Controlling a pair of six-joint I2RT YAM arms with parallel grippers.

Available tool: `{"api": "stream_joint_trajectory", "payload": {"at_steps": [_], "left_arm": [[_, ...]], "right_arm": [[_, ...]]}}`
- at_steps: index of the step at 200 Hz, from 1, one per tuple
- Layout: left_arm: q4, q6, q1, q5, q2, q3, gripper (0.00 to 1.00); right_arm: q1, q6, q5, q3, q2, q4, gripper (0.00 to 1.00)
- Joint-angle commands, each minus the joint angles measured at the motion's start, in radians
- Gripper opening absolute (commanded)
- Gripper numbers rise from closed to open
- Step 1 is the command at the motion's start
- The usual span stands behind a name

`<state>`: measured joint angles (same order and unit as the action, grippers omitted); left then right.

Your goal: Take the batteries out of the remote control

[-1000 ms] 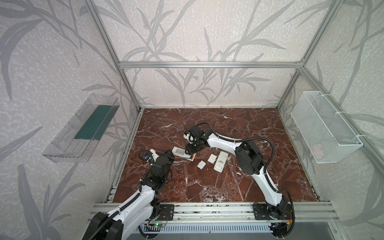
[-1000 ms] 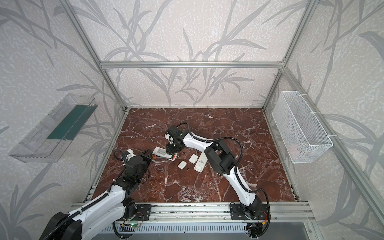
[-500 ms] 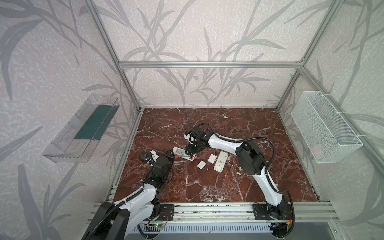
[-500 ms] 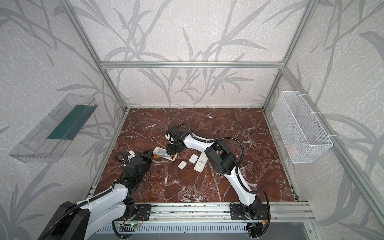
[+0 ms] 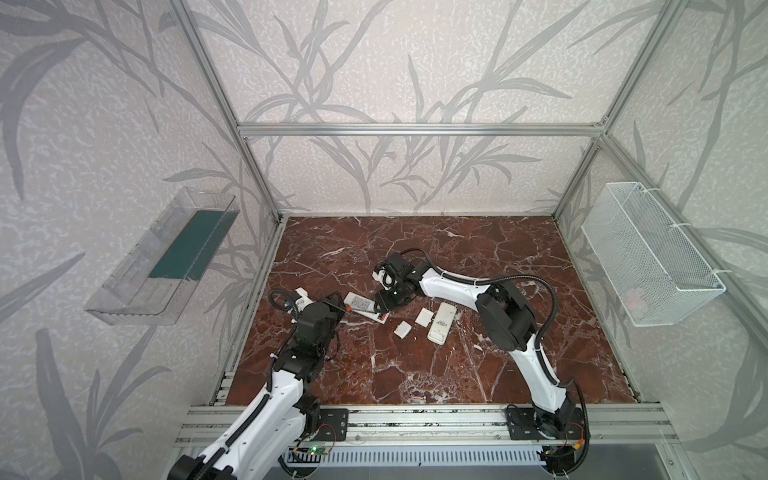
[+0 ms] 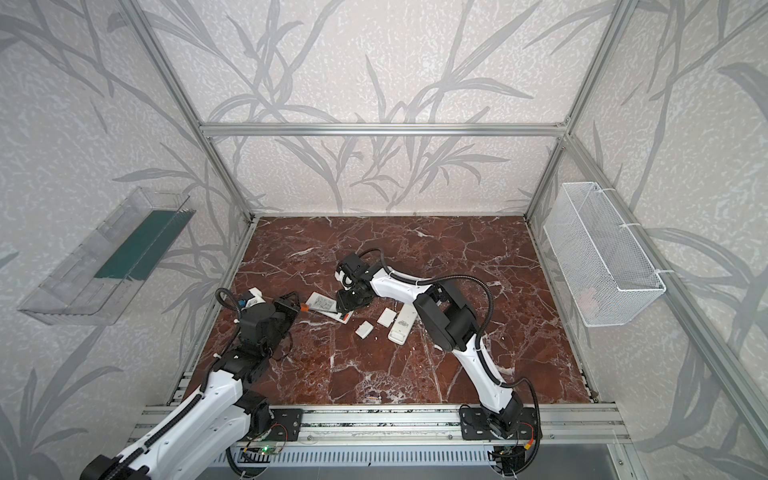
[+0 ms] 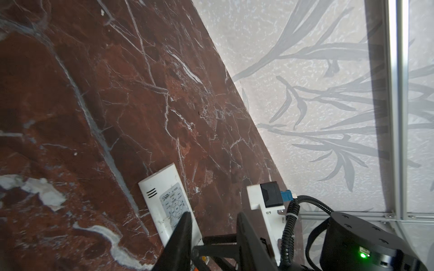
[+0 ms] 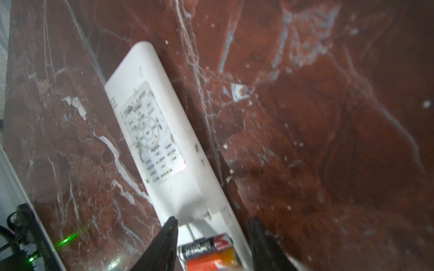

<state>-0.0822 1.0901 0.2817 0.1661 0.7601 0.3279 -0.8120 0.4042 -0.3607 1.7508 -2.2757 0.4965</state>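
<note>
Hands first, in both top views: my right hand hangs low over the four o'clock end of the white remote. That remote lies on the table, at about nine o'clock from the middle. My left hand sits at the remote's ten o'clock end, with a small orange piece at its tip. At the remote's three o'clock, apart from it, lie two small white covers and a second remote.

From my left wrist, the fingers stand partly apart, one of them lying over the remote's edge. Something orange shows low between them, and I cannot tell whether I grip it.

From my right wrist, that hand is open, with one finger on either side of the remote's uncovered end. I cannot tell whether they touch it. The batteries lie side by side in that bay, between my fingers: one dark, and one orange battery.
</note>
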Motion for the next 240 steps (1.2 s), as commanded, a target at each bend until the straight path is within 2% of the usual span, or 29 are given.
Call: {"api": "stream_joint_trajectory", "payload": {"at_steps": [1,20,70,86,119,165,195,240], "left_arm": [[0.233,-0.168,-0.013,0.000,0.032,0.086,0.00],[0.258,-0.220,-0.019,0.003,0.064,0.112,0.00],[0.230,-0.304,-0.074,-0.022,0.157,0.151,0.00],[0.194,-0.328,-0.105,-0.046,0.190,0.159,0.00],[0.094,-0.394,-0.166,-0.112,0.288,0.186,0.00],[-0.056,-0.427,-0.177,-0.205,0.350,0.222,0.00],[-0.028,-0.495,-0.178,-0.227,0.337,0.261,0.00],[0.072,-0.601,-0.178,-0.271,0.240,0.275,0.00]], "right_arm": [[0.045,-0.001,-0.025,0.026,0.073,0.064,0.50],[0.070,-0.056,0.016,0.064,0.058,0.124,0.48],[0.060,-0.146,0.098,0.072,-0.032,0.161,0.29],[0.041,-0.170,0.115,0.073,-0.057,0.145,0.28],[0.014,-0.192,0.077,0.063,-0.086,0.113,0.27],[-0.026,-0.128,0.033,-0.055,-0.006,0.026,0.26],[-0.047,-0.090,0.006,-0.082,0.009,-0.006,0.26],[-0.074,-0.068,-0.035,-0.052,0.001,-0.005,0.26]]}}
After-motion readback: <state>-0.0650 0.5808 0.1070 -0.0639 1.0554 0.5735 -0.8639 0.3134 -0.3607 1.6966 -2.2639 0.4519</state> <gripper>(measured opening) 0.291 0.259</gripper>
